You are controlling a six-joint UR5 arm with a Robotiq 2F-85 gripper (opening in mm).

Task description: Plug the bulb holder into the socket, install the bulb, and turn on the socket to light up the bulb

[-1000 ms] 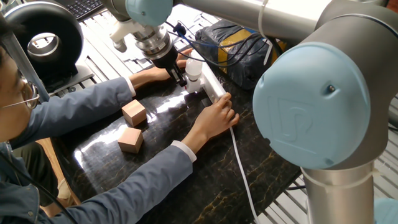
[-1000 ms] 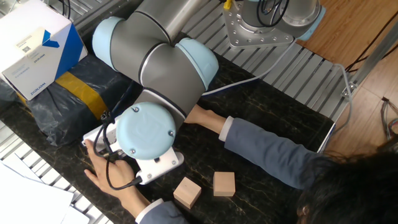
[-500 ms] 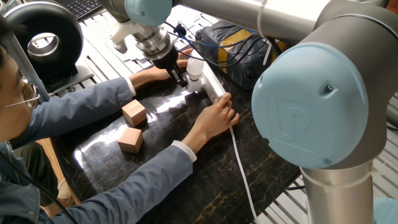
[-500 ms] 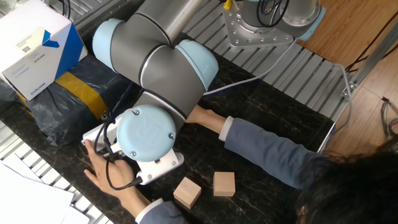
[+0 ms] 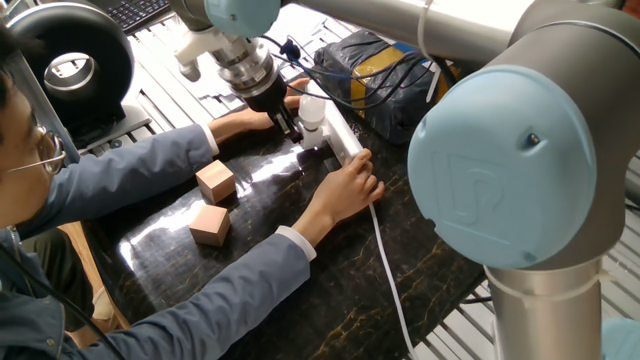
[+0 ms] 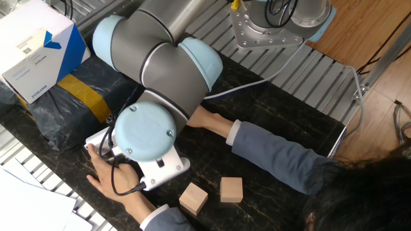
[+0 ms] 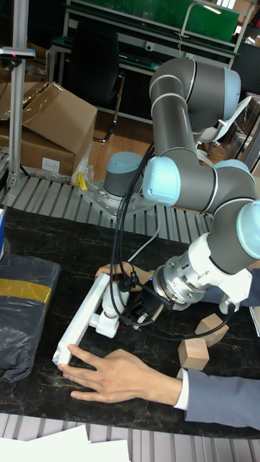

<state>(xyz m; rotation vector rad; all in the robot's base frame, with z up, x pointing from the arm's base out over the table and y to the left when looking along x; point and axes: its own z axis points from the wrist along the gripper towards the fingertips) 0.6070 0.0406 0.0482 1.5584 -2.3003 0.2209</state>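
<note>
1. Your two wooden blocks (image 5: 213,203) sit near the table's left edge, well apart from the work, with bare tabletop between.
2. Your hand (image 5: 349,188) pins the socket (image 5: 343,139); tight room there.
3. The gripper (image 5: 293,127) fingers are closed just beside the bulb (image 5: 312,109), which stands upright in the bulb holder (image 7: 108,324), plugged into the socket.

1. Your socket (image 7: 83,312) lies lengthwise on the table (image 5: 330,290), with the bulb holder (image 7: 107,324) plugged into its side.
2. The bulb (image 5: 312,110) stands upright on the holder, and the gripper (image 5: 289,125) is right beside it.
3. One hand (image 5: 350,187) rests on one end of the socket; the other hand (image 5: 240,123) is behind the gripper.
4. Two wooden blocks (image 5: 213,181) sit near each other, well apart from the socket.
5. The wrapped bag (image 6: 54,106) is just beyond the socket.
</note>
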